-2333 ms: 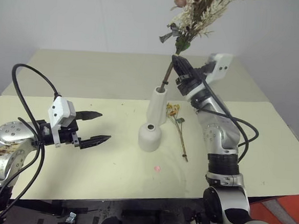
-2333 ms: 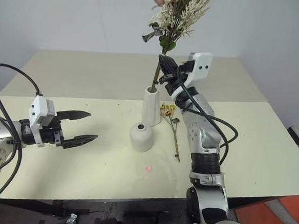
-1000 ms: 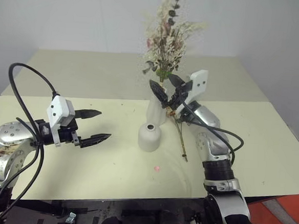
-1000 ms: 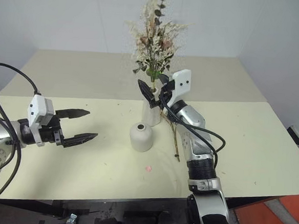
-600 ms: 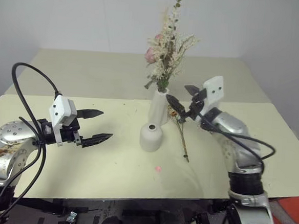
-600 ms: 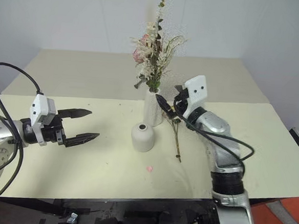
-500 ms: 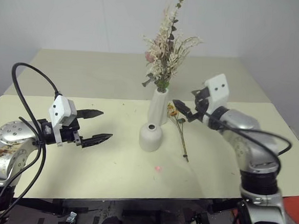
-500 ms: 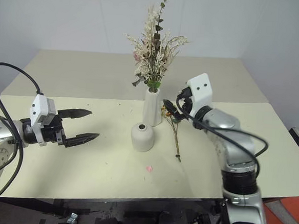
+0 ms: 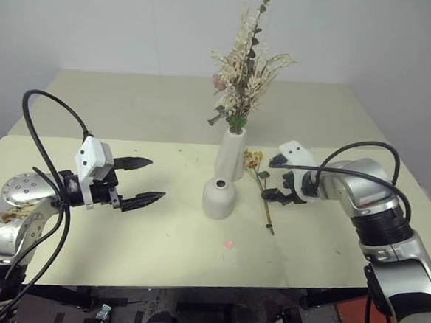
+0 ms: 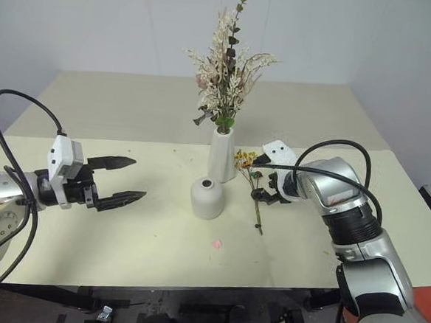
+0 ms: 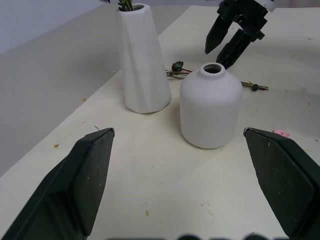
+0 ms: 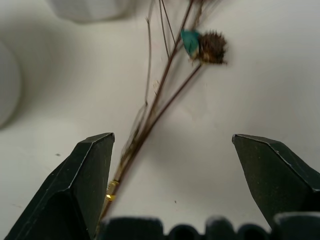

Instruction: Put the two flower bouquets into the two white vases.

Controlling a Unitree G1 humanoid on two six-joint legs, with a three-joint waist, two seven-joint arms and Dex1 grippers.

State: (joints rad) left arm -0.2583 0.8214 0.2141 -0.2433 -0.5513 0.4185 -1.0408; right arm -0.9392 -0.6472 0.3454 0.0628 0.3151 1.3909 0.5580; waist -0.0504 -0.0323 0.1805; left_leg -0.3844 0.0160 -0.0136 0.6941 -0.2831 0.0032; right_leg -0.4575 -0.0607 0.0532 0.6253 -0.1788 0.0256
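Right gripper [image 9: 278,195]: two black fingers spread wide, nothing held — pointed down over the stem of the thin yellow-orange sprig [image 9: 260,183], one finger to either side of it in the right wrist view.
Left gripper [image 9: 142,180]: jaws released and empty, held level above the table, well apart from the vases and aimed toward them.
Tall slim tapered white ceramic vase [image 9: 229,153]: upright near the table's middle; the big bushy bunch of cream and pale-pink dried flowers with green sprigs [image 9: 245,71] is seated in it, stems down in the mouth, heads spread high above.
Short squat white dome vase [image 9: 219,198]: upright just in front of the tall vase — its small top hole is seen dark and unfilled in the left wrist view.
Sprig: laid flat on the table just beside both vases on the robot's right, flower head toward the far side, stem end toward the near edge.
Surface: pale cream table [image 9: 158,239]; a small pink scrap [image 9: 228,244] is seen in front of the dome vase, with fine plant crumbs scattered about.
Room: plain pale wall [image 9: 99,20] behind the table.
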